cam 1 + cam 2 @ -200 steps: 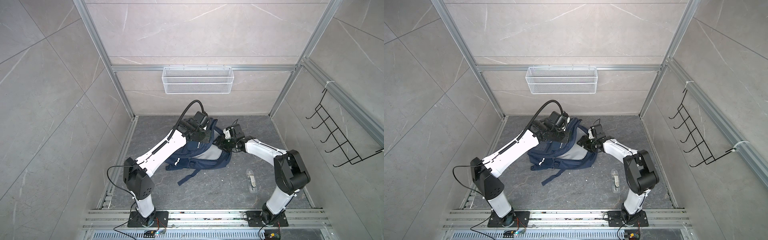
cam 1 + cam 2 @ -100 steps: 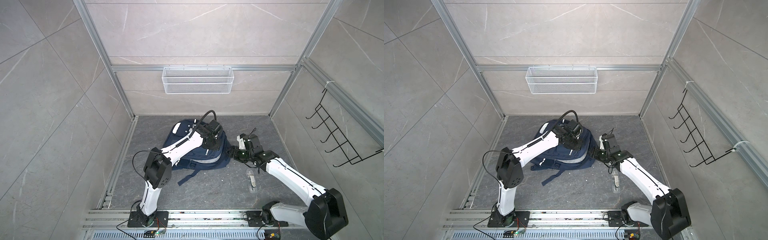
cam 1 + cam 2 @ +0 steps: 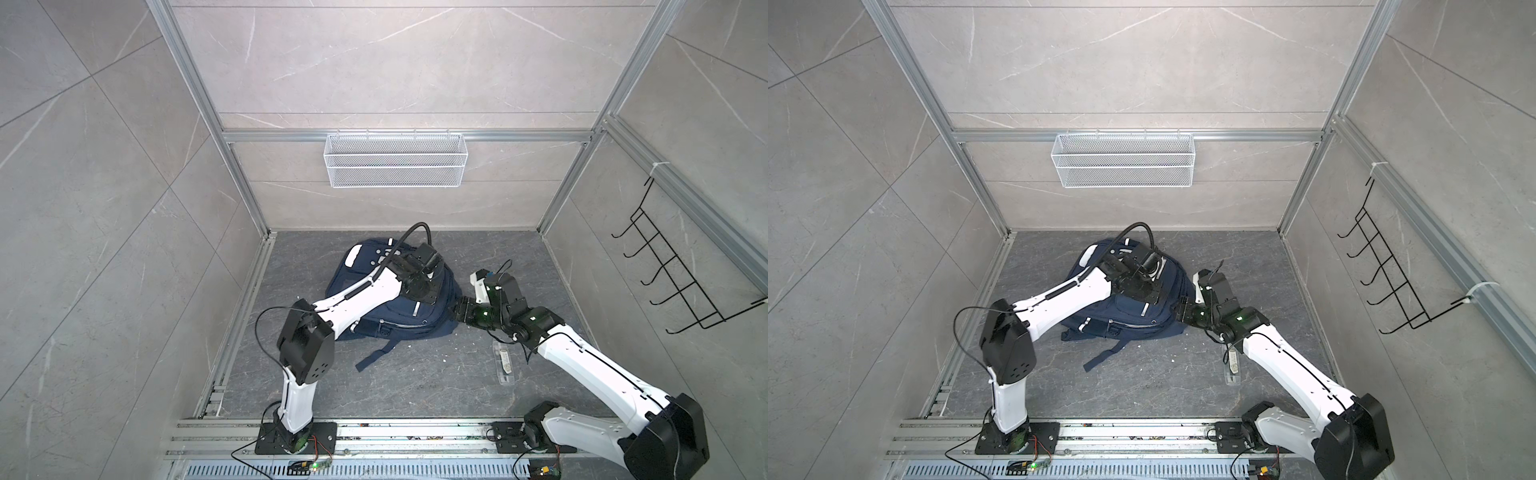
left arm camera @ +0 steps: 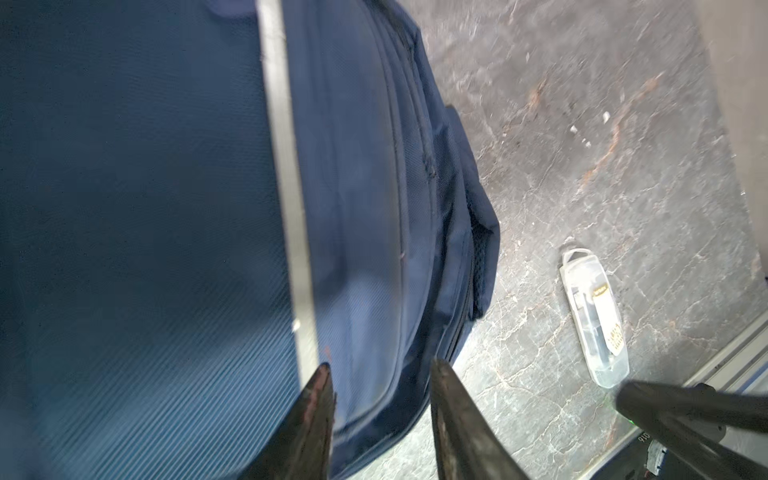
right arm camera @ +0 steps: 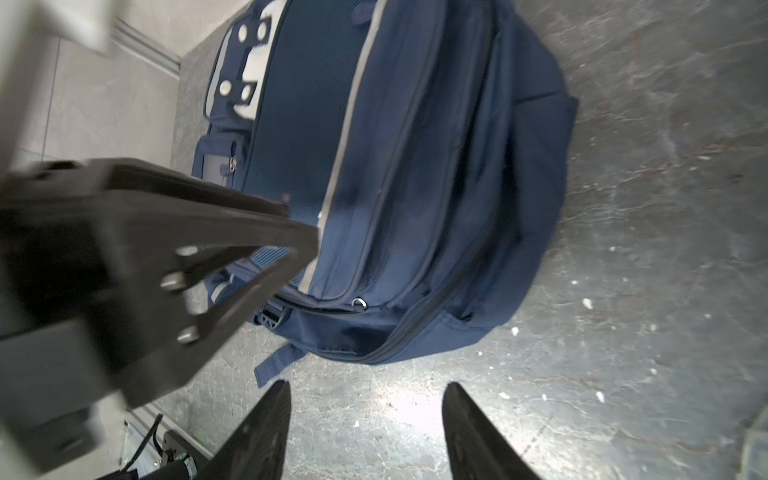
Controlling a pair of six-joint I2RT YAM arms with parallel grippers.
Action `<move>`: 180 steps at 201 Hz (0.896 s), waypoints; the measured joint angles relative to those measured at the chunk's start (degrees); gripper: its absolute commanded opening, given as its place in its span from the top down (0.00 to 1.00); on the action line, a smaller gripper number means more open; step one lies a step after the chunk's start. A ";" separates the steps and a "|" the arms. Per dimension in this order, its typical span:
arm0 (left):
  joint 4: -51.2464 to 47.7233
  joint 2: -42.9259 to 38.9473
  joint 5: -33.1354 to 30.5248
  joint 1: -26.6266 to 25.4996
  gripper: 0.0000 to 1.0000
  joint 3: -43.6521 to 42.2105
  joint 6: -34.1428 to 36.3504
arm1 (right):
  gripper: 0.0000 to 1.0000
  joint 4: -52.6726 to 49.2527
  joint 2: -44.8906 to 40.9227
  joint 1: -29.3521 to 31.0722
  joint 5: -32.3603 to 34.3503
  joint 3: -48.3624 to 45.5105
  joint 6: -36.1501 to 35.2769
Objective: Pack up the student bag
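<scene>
The bag (image 3: 440,318) lies on the floor (image 3: 415,395) toward 12 o'clock, half hidden by the left arm (image 3: 361,299); left claw (image 4: 380,370) gapes empty over its stripe (image 4: 286,187), right claw (image 5: 368,386) open and empty at its 3 o'clock.

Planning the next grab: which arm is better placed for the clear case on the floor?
Probably right: the clear case lies beside that arm, right tool open; the left tool hovers over the student bag.

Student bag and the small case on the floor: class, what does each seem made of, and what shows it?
Student bag: matte woven navy fabric, perhaps nylon or polyester; ribbed weave, stitched seams, soft folds. Small case: clear glossy plastic, it seems; contents show through.
</scene>
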 measured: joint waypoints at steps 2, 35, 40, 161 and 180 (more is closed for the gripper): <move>0.20 -0.87 -0.09 0.15 0.59 -0.76 0.00 | 0.39 0.00 0.24 0.37 0.07 0.17 0.02; 2.49 -15.80 -2.43 5.60 0.59 -13.40 -0.39 | 0.40 0.66 3.87 5.33 1.97 2.49 0.20; 2.78 -17.81 -2.75 6.95 0.59 -15.32 -0.59 | 0.40 0.79 4.39 5.99 2.19 2.75 0.22; 12.37 -35.91 7.34 30.29 0.59 -49.11 -14.69 | 0.43 5.77 21.70 20.92 6.47 9.62 2.12; 14.67 -33.48 10.03 30.64 0.59 -49.59 -16.13 | 0.43 6.34 24.13 21.24 6.51 10.51 2.62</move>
